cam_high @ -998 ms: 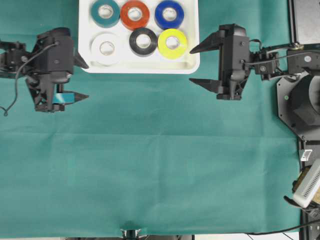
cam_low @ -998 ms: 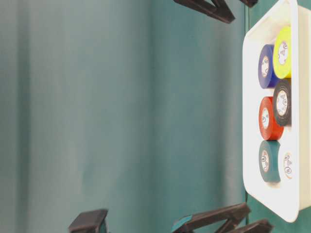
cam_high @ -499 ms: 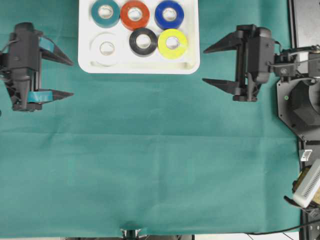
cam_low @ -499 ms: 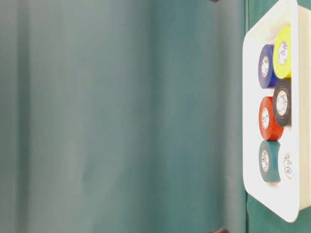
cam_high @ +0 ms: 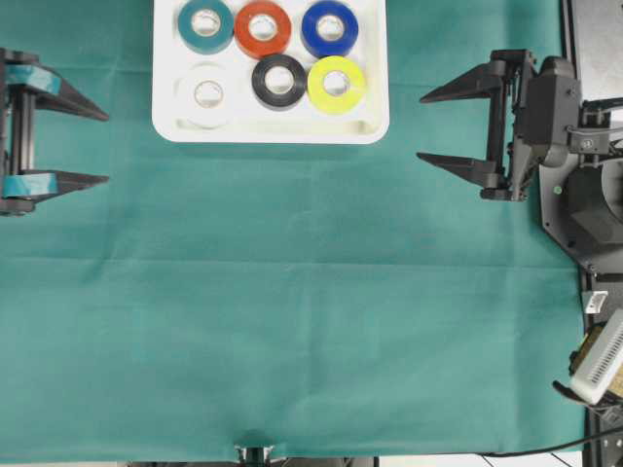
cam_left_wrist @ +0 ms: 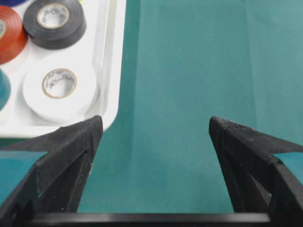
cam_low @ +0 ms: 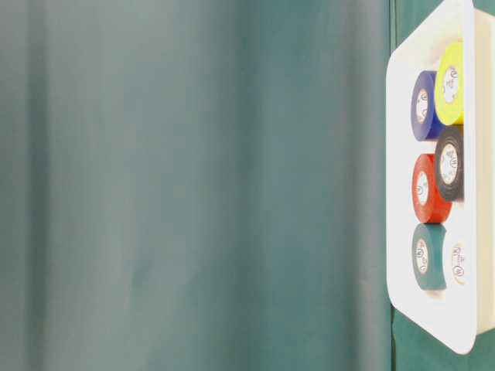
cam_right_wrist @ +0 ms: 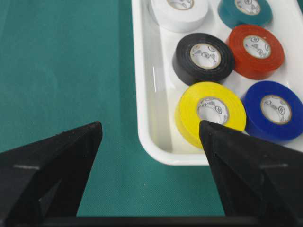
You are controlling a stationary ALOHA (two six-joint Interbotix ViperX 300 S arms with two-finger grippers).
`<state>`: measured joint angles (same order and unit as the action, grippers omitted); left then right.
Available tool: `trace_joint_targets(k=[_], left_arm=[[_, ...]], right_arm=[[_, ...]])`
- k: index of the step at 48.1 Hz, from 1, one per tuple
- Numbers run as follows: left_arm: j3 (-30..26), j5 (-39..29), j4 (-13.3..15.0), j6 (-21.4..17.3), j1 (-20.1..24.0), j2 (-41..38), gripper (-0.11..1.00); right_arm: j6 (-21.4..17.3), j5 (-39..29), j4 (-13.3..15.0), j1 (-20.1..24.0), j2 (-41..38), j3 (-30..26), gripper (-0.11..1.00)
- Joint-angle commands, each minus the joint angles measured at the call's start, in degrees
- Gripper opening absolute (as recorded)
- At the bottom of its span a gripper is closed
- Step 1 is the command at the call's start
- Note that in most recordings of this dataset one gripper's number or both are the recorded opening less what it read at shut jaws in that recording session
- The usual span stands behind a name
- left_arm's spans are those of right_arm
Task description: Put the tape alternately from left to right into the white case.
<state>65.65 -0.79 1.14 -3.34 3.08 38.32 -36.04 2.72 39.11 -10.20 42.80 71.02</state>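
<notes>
Both arms pulled back outward: left gripper (cam_high: 97,148) now at table's left edge, right gripper (cam_high: 428,128) nearer right edge. Neither shows in table-level view anymore.

A green cloth (cam_high: 292,331) is being seen spread over the whole table, faint creases running across it. At the right edge, a dark panel (cam_high: 596,39) and a pale ribbed object (cam_high: 599,362) are being shown.

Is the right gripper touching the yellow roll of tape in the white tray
Apart. In the overhead view the right gripper sits open over bare green cloth, clear of the yellow tape roll inside the white tray.
</notes>
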Motion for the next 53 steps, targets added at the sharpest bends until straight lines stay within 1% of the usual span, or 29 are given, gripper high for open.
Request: trace_joint_targets(k=[1, 24, 42, 53], left_arm=[[0.7, 1.14, 0.09, 0.0, 0.18, 2.55, 0.99], [6.33, 1.14, 0.09, -0.09, 0.26, 12.13, 0.99], [10.9, 1.05, 0.09, -0.09, 0.88, 21.36, 0.99], [13.18, 0.79, 0.0, -0.18, 1.05, 25.31, 0.99]], right_arm=[[-0.18, 0.44, -0.09, 0.18, 0.35, -0.26, 0.86], [-0.18, 0.53, -0.09, 0.18, 2.2, 1.67, 0.86], [-0.18, 0.44, -0.09, 0.18, 6.94, 3.96, 0.86], [-0.18, 0.26, -0.09, 0.18, 8.35, 4.83, 0.86]])
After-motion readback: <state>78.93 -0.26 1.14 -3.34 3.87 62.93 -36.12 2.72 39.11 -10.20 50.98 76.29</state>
